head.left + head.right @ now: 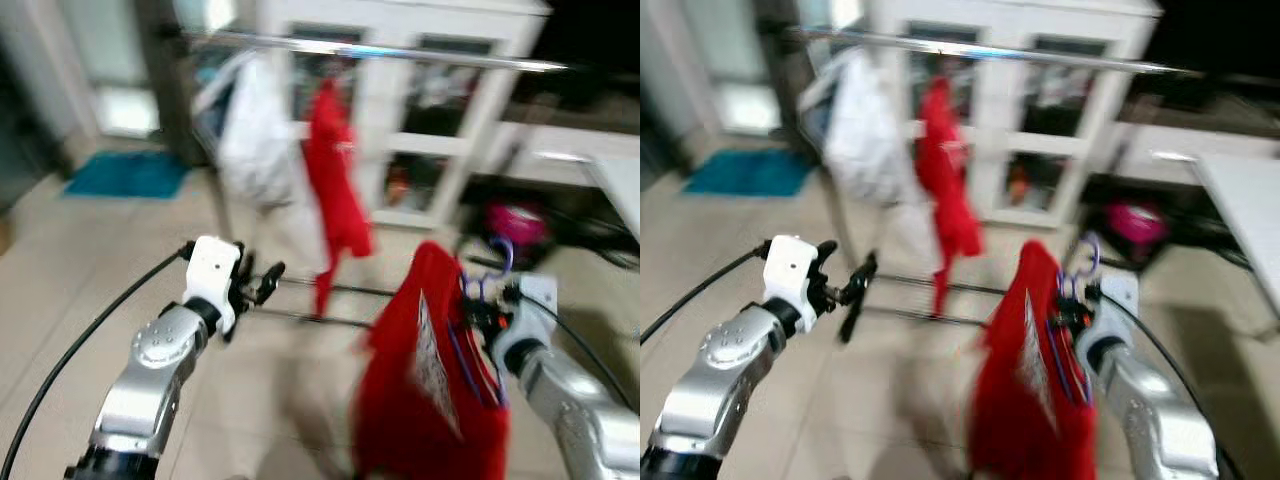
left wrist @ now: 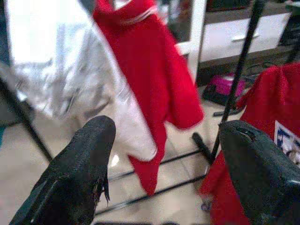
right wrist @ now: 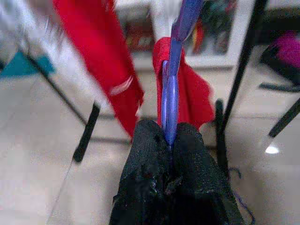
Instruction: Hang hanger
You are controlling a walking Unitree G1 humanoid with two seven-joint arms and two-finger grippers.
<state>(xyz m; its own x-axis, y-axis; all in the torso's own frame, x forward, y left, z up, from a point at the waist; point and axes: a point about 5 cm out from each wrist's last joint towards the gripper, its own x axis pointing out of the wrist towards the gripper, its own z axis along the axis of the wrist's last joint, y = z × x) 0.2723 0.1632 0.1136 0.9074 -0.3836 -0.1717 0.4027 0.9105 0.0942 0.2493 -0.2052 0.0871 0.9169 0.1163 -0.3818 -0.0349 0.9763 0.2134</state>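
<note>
My right gripper (image 1: 478, 312) is shut on a purple hanger (image 3: 174, 89) that carries a red shirt (image 1: 425, 390), held low at the right. The hanger's hook (image 1: 500, 255) points up, well below the silver rail (image 1: 400, 52) of the clothes rack. On that rail hang a white garment (image 1: 255, 135) and a red garment (image 1: 335, 195). My left gripper (image 1: 262, 283) is raised at the left, open and empty, with both fingers (image 2: 79, 173) facing the hung clothes. The views are blurred.
The rack's black base bars (image 1: 330, 290) lie on the tiled floor ahead. A white cabinet (image 1: 430, 110) stands behind the rack, a pink object (image 1: 515, 222) and a dark rack post (image 2: 236, 77) at the right, a blue mat (image 1: 128, 173) far left.
</note>
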